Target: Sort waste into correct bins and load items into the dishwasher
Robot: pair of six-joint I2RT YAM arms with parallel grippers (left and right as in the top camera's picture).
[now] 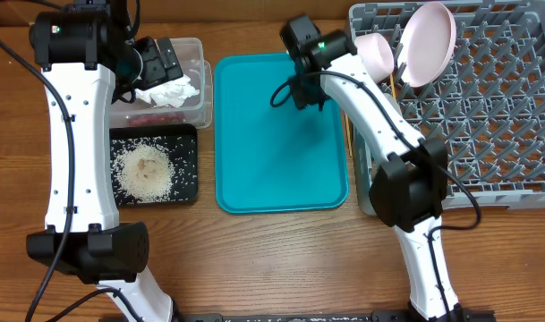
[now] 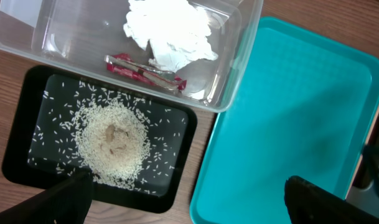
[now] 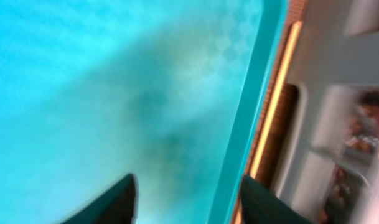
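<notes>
The clear tub [image 1: 196, 54] holds the crumpled white napkin [image 1: 169, 90] and the red-and-silver wrapper [image 2: 145, 71]. The black tray [image 1: 187, 183] holds a heap of rice [image 1: 145, 172]. My left gripper [image 1: 156, 61] hangs open and empty above the tub and black tray, as the left wrist view [image 2: 189, 205] shows. My right gripper [image 1: 294, 89] is open and empty over the teal tray, near its right edge in the right wrist view [image 3: 189, 202]. A wooden chopstick [image 3: 273, 106] lies along that edge. The grey dish rack [image 1: 487, 116] holds a pale pink plate [image 1: 429, 40] and a pale pink bowl [image 1: 375, 52] on edge.
The flat teal tray [image 1: 281, 179] lies between the bins and the rack, and also shows in the left wrist view [image 2: 289, 124]. The rack's left wall stands close to the tray's right edge. Bare wooden table runs along the front.
</notes>
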